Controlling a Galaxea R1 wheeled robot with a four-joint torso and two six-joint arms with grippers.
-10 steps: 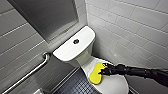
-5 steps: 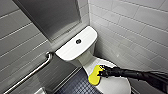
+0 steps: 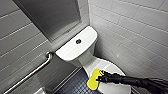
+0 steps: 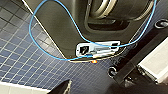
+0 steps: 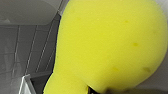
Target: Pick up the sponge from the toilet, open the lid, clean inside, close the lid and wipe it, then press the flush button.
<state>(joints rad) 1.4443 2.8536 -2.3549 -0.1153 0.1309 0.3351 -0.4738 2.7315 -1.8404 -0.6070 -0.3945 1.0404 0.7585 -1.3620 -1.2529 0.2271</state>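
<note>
The right gripper (image 3: 100, 78) pinches the sponge (image 3: 92, 81), it seems, over the closed lid (image 3: 110, 67) — opening it likely needs its edge hooked.

You had the toilet (image 3: 83, 58) in the corner where two walls met, with the tank cover (image 3: 71, 51) behind the lid (image 3: 106, 65) and the flush button (image 3: 78, 41) in the middle of that cover. The sponge (image 3: 93, 80) was over the lid's left front edge, partly overhanging the floor (image 3: 73, 86), held at its right side by the right gripper (image 3: 100, 77), whose arm came in from the right across the lid. A grab bar (image 3: 30, 73) ran along the wall left of the toilet, below a wall panel (image 3: 52, 17) behind the tank.
</note>
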